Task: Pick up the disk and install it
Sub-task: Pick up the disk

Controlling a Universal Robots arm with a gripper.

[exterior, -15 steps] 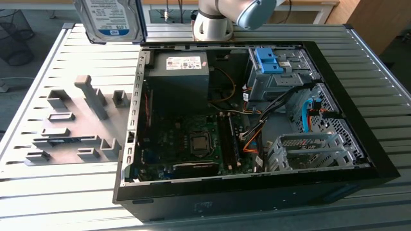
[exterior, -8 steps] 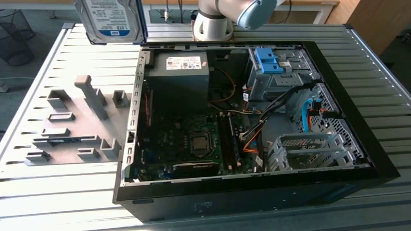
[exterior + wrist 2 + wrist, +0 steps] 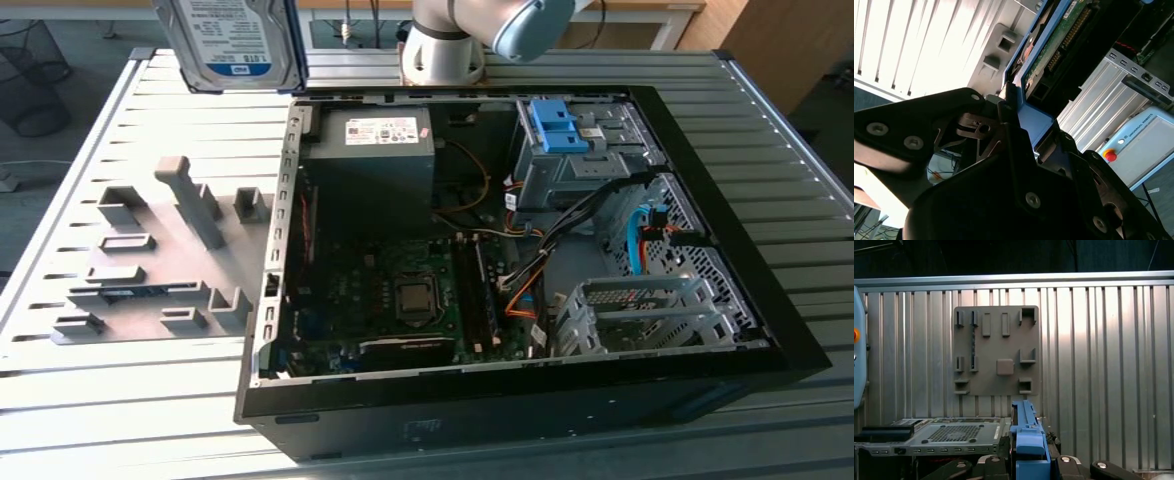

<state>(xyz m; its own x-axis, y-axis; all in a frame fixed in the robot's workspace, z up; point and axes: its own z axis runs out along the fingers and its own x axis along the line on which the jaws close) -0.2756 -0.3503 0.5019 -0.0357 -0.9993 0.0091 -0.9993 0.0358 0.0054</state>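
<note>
Closest to where I stand is the open computer case (image 3: pixel 534 420), lying on its side on the slatted metal table (image 3: pixel 747 130) with its boards and cables exposed. A grey box with a white sticker (image 3: pixel 374 150) sits at the far end of the case. A bare blue bracket (image 3: pixel 554 125) sits to the right of it in the exterior view, and a metal drive cage (image 3: pixel 641 315) takes the near right corner.

The disk (image 3: pixel 230 40) is nowhere near the case yet. It hangs in the air over the table's far edge, toward the exterior view's left, with its label side facing that view. It is also well above the grey fixture plate (image 3: pixel 147 250).

In the second wrist view the gripper (image 3: pixel 1021 117) is closed on the disk, its jaws clamped onto the end of the blue plastic frame (image 3: pixel 1036 120) rather than on bare metal. The first wrist view looks along that blue frame, straight down at the fixture plate.

I'd judge the drive to be stiff and dense for its size, so it won't sag, but its weight hangs out beyond the jaws and will lever against the hold. The smooth metal lid looks slippery. The green circuit board (image 3: pixel 1061 37) on its underside is exposed and fragile, so neither is a good place to grip. The frame's end or side rails seem the right place, though plastic can flex and let the drive tilt if squeezed unevenly.
</note>
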